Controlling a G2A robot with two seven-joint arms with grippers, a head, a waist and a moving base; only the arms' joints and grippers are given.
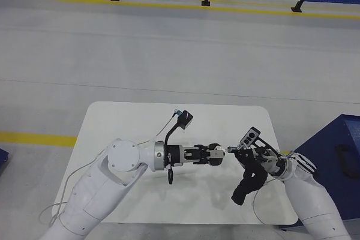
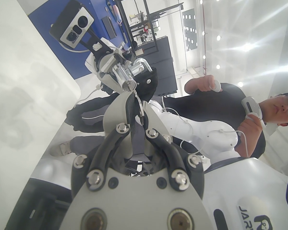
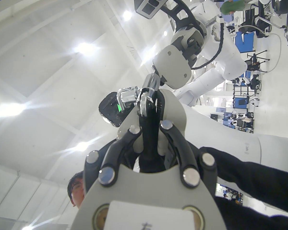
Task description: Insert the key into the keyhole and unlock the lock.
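A chrome padlock (image 2: 132, 71) hangs in the air above the white table (image 1: 126, 120), with my right gripper (image 3: 149, 94) shut on it. My left gripper (image 2: 135, 98) is shut on a small silver key (image 2: 138, 102), whose tip sits at the keyhole on the lock's round end (image 2: 129, 86); how deep it sits I cannot tell. In the top view the left gripper (image 1: 218, 154) and the right gripper (image 1: 240, 153) face each other tip to tip over the table's right half, the lock (image 1: 230, 149) between them. In the right wrist view the lock (image 3: 127, 95) shines just past my fingers.
A blue cabinet (image 1: 343, 163) stands close to the table's right edge, beside the right arm. A black fabric-covered length hangs down at the right gripper over the table. The table's left and far parts (image 1: 144, 129) lie bare.
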